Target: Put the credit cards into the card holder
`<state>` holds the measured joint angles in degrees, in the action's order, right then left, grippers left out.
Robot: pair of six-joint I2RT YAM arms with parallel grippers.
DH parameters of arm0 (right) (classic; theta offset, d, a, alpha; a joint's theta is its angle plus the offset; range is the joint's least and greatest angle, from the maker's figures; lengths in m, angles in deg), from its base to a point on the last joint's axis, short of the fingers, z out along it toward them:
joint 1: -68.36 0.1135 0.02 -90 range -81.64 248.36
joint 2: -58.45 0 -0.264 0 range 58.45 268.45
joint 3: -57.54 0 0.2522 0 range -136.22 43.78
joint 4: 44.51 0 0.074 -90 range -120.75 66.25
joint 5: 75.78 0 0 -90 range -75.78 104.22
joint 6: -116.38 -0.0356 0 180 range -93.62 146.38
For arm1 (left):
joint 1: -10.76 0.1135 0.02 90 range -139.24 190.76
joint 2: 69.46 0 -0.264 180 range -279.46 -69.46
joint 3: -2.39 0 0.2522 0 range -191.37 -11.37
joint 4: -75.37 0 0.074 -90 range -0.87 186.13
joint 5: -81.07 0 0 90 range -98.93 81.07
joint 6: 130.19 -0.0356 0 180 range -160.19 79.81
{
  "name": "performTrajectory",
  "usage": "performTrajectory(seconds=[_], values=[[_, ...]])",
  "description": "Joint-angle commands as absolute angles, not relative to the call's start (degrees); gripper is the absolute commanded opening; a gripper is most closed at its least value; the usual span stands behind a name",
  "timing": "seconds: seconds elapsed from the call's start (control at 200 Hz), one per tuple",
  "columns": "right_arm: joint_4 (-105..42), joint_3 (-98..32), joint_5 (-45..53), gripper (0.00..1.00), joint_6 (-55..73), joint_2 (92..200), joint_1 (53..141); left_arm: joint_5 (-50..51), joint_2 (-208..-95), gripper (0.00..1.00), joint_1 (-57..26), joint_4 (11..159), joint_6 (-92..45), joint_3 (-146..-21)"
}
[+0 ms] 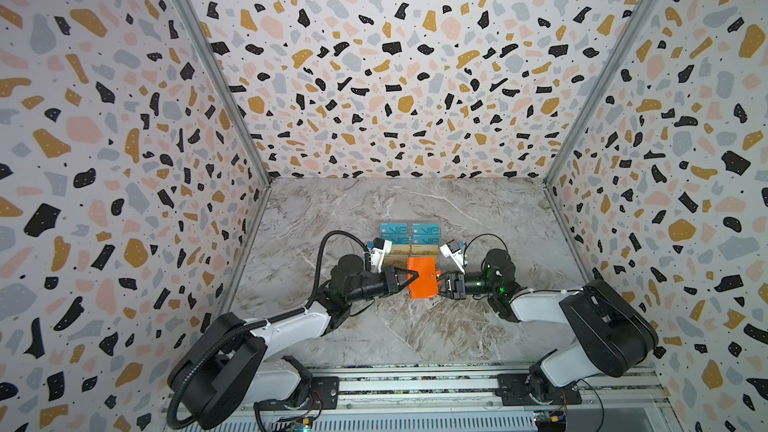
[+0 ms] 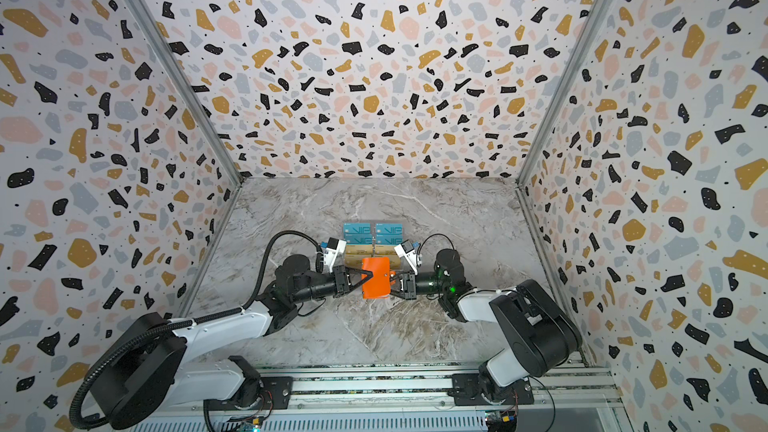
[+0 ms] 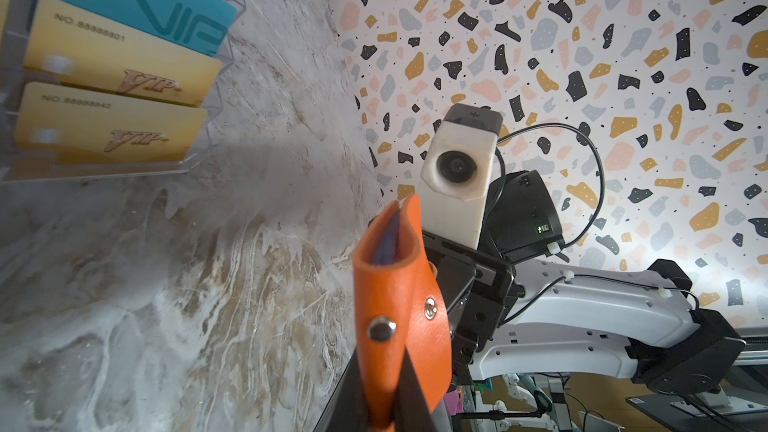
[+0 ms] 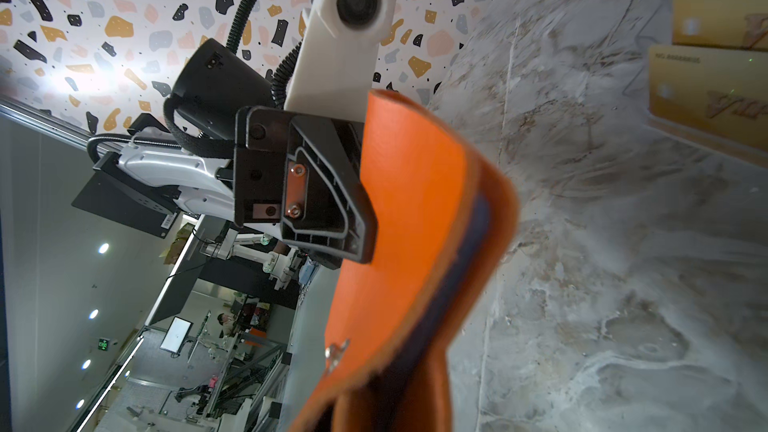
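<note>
Card holder (image 1: 422,282), bright orange and folded, sits in the lower middle of both top views, between my two grippers and over the grey marble table (image 1: 374,334). I cannot tell whether it touches the table.

My left gripper (image 1: 409,277) comes in from the left of the frame, and its jaws are pinched narrow on the holder's left edge. In the left wrist view one black finger (image 3: 409,401) lies against the orange leather, near a round metal snap button (image 3: 381,329).

My right gripper (image 1: 444,283) reaches in from the right of the frame and meets the holder's right edge, beside a small orange tab (image 1: 437,274). In the right wrist view the holder is large and blurred, and a dark blue lining (image 4: 457,268) shows along its slightly gaping fold. My right fingertips are hidden there, so I cannot tell whether those jaws clamp the holder or only touch it.

Credit cards (image 1: 409,238) stand just above the holder in both top views, in a clear acrylic tiered stand (image 3: 195,162). They form two columns, with teal cards (image 1: 393,228) bearing large VIP lettering in the upper rows and gold cards (image 1: 395,250) in the lower rows. The holder's upper edge overlaps the lowest gold row in the picture.

Terrazzo-patterned walls (image 1: 374,56) fill the upper part and both sides of the frame.
</note>
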<state>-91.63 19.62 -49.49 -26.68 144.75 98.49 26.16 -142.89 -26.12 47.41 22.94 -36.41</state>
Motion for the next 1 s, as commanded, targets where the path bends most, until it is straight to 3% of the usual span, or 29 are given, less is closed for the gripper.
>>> performTrajectory(seconds=[0.0,0.17,0.33,0.536,0.776,0.996], values=[[-94.38,19.51,-50.69,0.1,-26.71,143.65,98.58,25.94,-142.55,0.18,-25.8,46.53,22.87,-37.21],[-84.78,18.28,-47.51,0.06,-21.15,141.04,98.54,23.23,-139.99,0.52,-24.66,57.6,18.84,-40.85],[-67.52,14.93,-37.56,0.05,-11.66,136.85,98.68,10.11,-136.47,0.65,-23.16,82.89,8.69,-49.75],[-49.35,9.71,-17.53,0.05,-2.49,133.49,102.34,-4.97,-139.06,0.66,-27.74,99.54,4.89,-60.45],[-45.86,6.38,-6.68,0.05,-2.21,134.25,108.0,-13.74,-145.12,0.66,-36.58,103.46,2.46,-70.1],[-44.9,3.73,-5.88,0.05,-2.03,135.79,109.82,-19.67,-151.68,0.66,-41.32,107.77,1.32,-74.8]])
